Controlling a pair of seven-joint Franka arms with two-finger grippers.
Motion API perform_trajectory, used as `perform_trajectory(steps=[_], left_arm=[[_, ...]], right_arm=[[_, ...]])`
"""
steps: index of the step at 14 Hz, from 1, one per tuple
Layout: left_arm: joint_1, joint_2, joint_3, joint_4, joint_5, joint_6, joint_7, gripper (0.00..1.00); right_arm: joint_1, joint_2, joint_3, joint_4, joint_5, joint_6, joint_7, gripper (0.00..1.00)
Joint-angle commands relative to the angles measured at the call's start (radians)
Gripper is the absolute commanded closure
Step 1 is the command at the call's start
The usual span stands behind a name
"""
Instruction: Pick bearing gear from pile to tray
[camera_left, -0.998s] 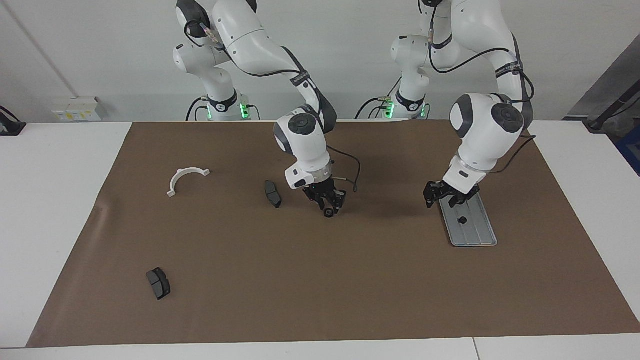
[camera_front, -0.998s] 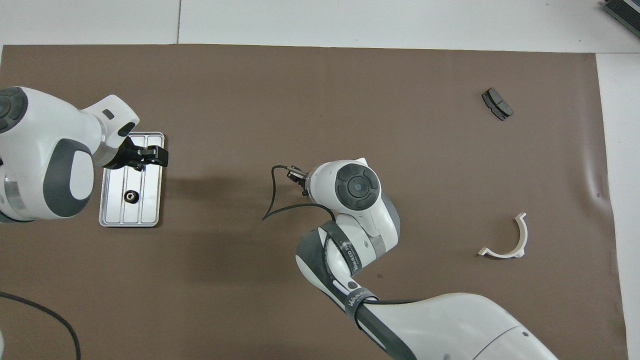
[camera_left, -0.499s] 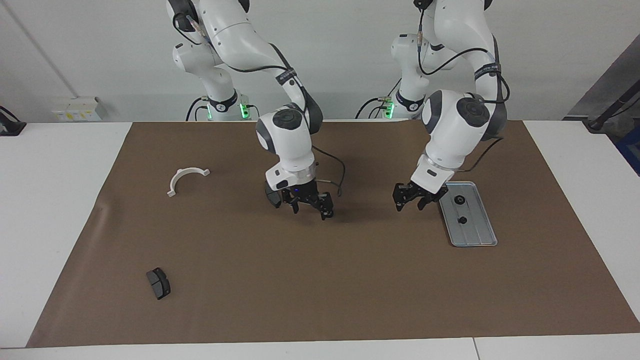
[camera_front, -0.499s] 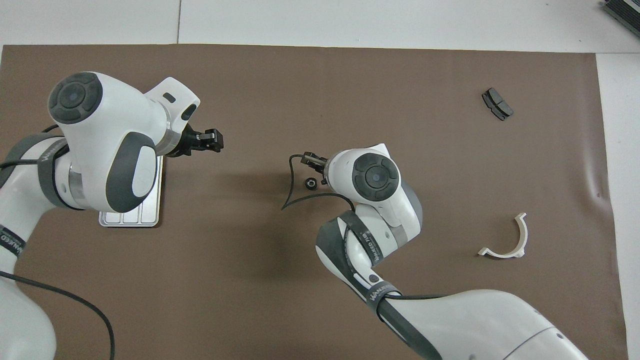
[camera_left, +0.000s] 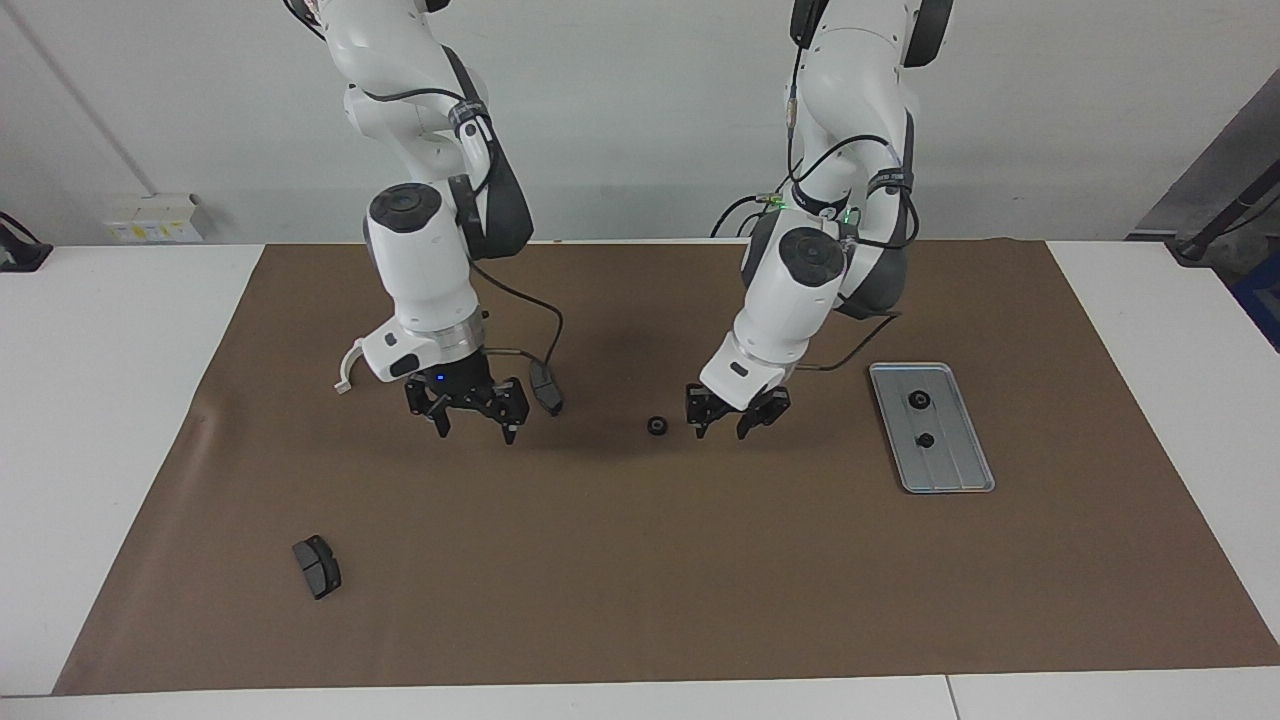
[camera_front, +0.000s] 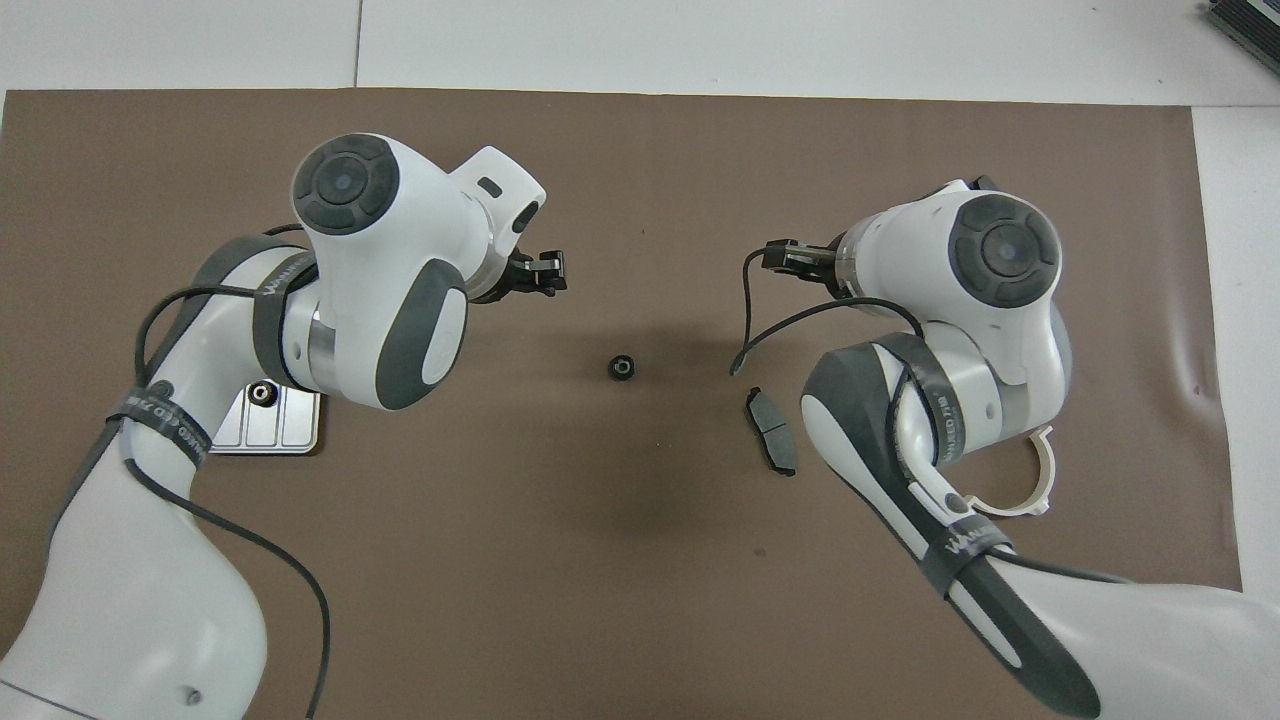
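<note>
Two Franka arms over a brown rectangular table mat (camera_left: 640, 560). The flat silver-grey grooved metal tray (camera_left: 955, 470) lies on the mat at three o'clock in the facing view, toward the left arm's end, and already carries two small black round gears (camera_left: 916, 400). A third loose black gear (camera_left: 656, 425) rests on the mat near the centre, just beside the left gripper (camera_left: 722, 428) at its nine o'clock. That gripper is shown low over the mat with fingertips apart and nothing held. The right gripper (camera_left: 475, 428) is shown over the mat at nine o'clock of the loose gear, spread wide and empty, moving away. The step in hand is judged to be the pick of the loose gear. The left gripper is best centred over it so both fingers straddle the rim, then closed gently, since so small a round part may roll or squirt out. A bare groove should be chosen for release. The white half-ring bracket (camera_left: 343, 372) is largely hidden by the right arm, while one dark grey brake-pad piece (camera_left: 546, 390) shows mostly clear beside the right gripper; a second pad (camera_left: 317, 566) lies clear at seven o'clock. In the overhead view the tray is mostly covered by the left arm.
</note>
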Motion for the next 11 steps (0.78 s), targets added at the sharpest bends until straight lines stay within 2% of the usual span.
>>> perform_trajectory(steps=[1, 5, 11], left_arm=[[-0.060, 0.050, 0.020, 0.036, 0.007, 0.010, -0.018, 0.38], [-0.106, 0.056, 0.020, 0.022, 0.045, 0.033, -0.041, 0.38], [-0.137, 0.049, 0.022, -0.064, 0.071, 0.084, -0.043, 0.38]], right_arm=[[-0.048, -0.061, 0.015, -0.008, -0.020, -0.048, -0.041, 0.00], [-0.080, -0.132, 0.014, 0.041, -0.018, -0.178, -0.066, 0.00], [-0.143, -0.210, -0.008, 0.122, -0.001, -0.400, -0.221, 0.00]])
